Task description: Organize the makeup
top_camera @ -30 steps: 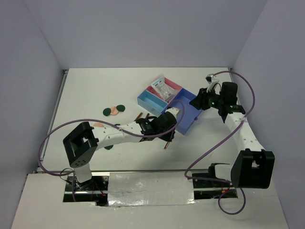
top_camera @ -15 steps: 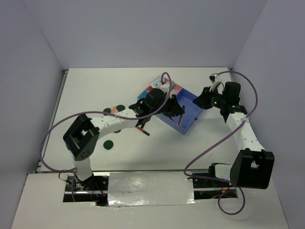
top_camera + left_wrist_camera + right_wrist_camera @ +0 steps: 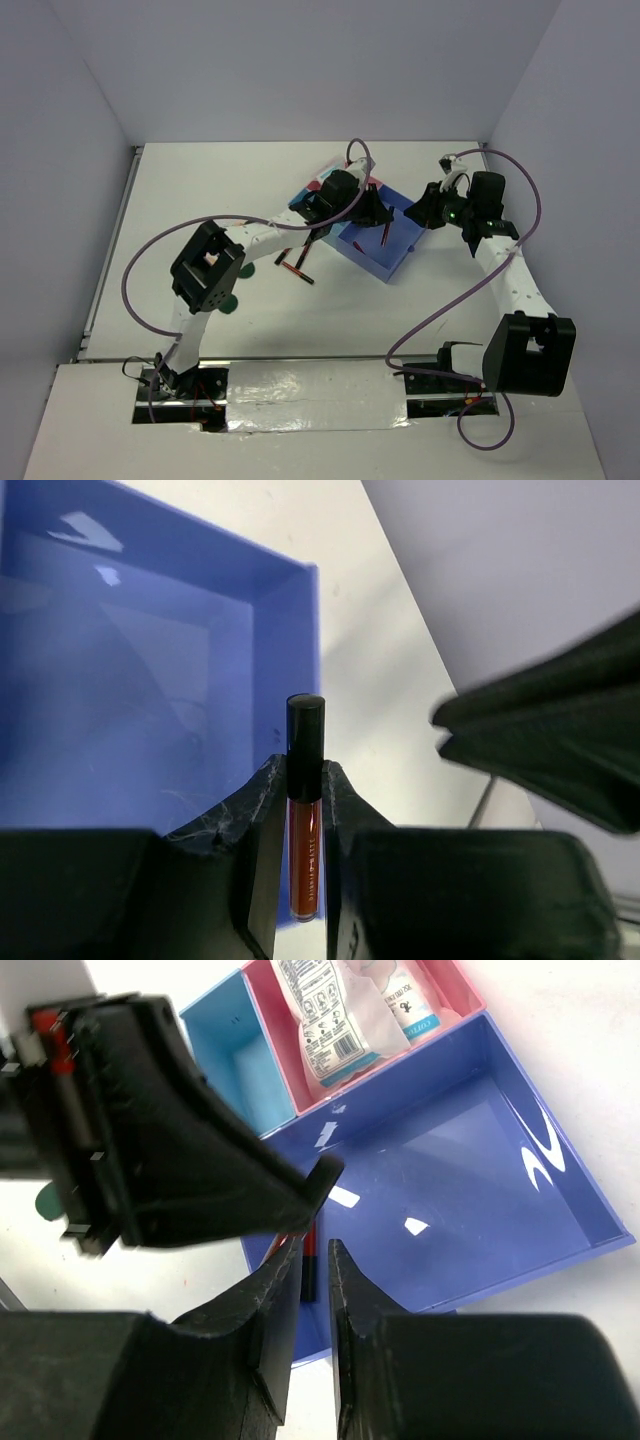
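Now | my left claw [image 3: 303, 780] clenched on the lip gloss tube [image 3: 304, 852], over the blue tray [image 3: 290, 620] | I judge it light, stiff, slick | best pinched mid-length, gently.

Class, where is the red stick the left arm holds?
Left wrist view, centre: the red stick is clamped between the left fingers, over the dark blue compartment.
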Controlling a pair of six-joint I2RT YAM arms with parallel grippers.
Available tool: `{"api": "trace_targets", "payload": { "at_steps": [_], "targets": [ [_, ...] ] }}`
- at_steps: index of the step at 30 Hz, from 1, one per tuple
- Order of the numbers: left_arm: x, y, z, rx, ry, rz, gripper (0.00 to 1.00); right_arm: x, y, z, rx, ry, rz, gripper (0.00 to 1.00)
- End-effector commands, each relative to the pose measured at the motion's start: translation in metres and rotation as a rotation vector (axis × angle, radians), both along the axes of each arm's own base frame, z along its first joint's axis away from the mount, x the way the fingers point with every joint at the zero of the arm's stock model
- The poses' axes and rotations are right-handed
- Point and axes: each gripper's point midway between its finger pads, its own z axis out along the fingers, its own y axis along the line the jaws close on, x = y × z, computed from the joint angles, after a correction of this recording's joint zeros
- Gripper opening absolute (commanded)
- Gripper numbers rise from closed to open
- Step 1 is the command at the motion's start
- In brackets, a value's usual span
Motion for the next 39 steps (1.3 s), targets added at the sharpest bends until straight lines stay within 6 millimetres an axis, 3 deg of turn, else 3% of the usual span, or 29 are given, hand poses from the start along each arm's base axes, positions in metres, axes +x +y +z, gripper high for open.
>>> {"api": "trace_targets", "payload": {
  "at_steps": [1,6,11,12,18,21,22,24,25,26,27,28,29,30,31,32,33,34,35,36,37,38,39],
  "targets": [
    [0.017,-0.003,0.003,0.01,-0.021,0.022,0.18,0.003,0.0,0.017,0.008,-0.068,0.006,0.25],
    [0.022,-0.004,-0.006,0.046,-0.003,0.03,0.34,0.002,0.0,0.017,0.01,-0.065,0.009,0.25],
    [0.028,0.003,-0.007,0.079,-0.008,0.055,0.43,0.001,0.002,0.019,0.017,-0.069,0.021,0.27],
    [0.028,0.005,-0.006,0.082,-0.007,0.057,0.49,0.001,0.003,0.018,0.018,-0.067,0.025,0.28],
    [0.03,0.012,0.003,0.091,-0.02,0.067,0.48,-0.003,0.008,0.018,0.029,-0.065,0.065,0.31],
    [0.028,0.019,0.015,0.097,-0.05,0.082,0.44,-0.009,0.014,0.022,0.032,-0.08,0.13,0.36],
    [0.027,0.025,0.028,0.091,-0.071,0.092,0.43,-0.012,0.016,0.023,0.022,-0.097,0.165,0.37],
    [0.025,0.038,0.027,0.12,-0.088,0.113,0.37,-0.022,0.027,0.026,0.042,-0.106,0.25,0.43],
    [0.023,0.047,0.045,0.107,-0.117,0.123,0.34,-0.024,0.031,0.025,0.041,-0.115,0.286,0.44],
    [0.02,0.059,0.035,0.13,-0.107,0.137,0.29,-0.03,0.038,0.028,0.058,-0.107,0.33,0.46],
    [0.015,0.07,0.054,0.114,-0.135,0.148,0.27,-0.035,0.048,0.028,0.056,-0.105,0.379,0.47],
    [0.013,0.079,0.056,0.123,-0.151,0.154,0.25,-0.038,0.054,0.026,0.03,-0.121,0.425,0.48],
    [0.008,0.094,0.041,0.155,-0.135,0.169,0.22,-0.041,0.06,0.022,0.021,-0.089,0.452,0.49],
    [0.001,0.108,0.061,0.133,-0.168,0.182,0.22,-0.048,0.077,0.019,-0.007,-0.102,0.522,0.49],
    [-0.008,0.121,0.042,0.166,-0.156,0.181,0.22,-0.051,0.083,0.017,-0.027,-0.101,0.547,0.5],
    [-0.012,0.131,0.043,0.164,-0.16,0.192,0.22,-0.055,0.091,0.011,-0.045,-0.084,0.571,0.51],
    [-0.016,0.149,0.061,0.136,-0.188,0.218,0.22,-0.058,0.105,0.009,-0.098,-0.107,0.614,0.51],
    [-0.025,0.163,0.04,0.16,-0.158,0.227,0.23,-0.06,0.111,0.007,-0.123,-0.11,0.631,0.52],
    [-0.025,0.179,0.039,0.157,-0.153,0.259,0.25,-0.061,0.119,0.004,-0.144,-0.113,0.65,0.53],
    [-0.033,0.193,0.052,0.131,-0.175,0.283,0.28,-0.062,0.126,0.003,-0.165,-0.117,0.663,0.54],
    [-0.041,0.208,0.03,0.154,-0.13,0.308,0.34,-0.067,0.14,-0.003,-0.205,-0.114,0.693,0.54],
    [-0.046,0.219,0.027,0.156,-0.119,0.335,0.46,-0.07,0.147,-0.008,-0.226,-0.095,0.712,0.54],
    [-0.049,0.238,0.039,0.132,-0.135,0.393,0.51,-0.068,0.157,-0.013,-0.237,-0.069,0.726,0.54]
  ]
}}
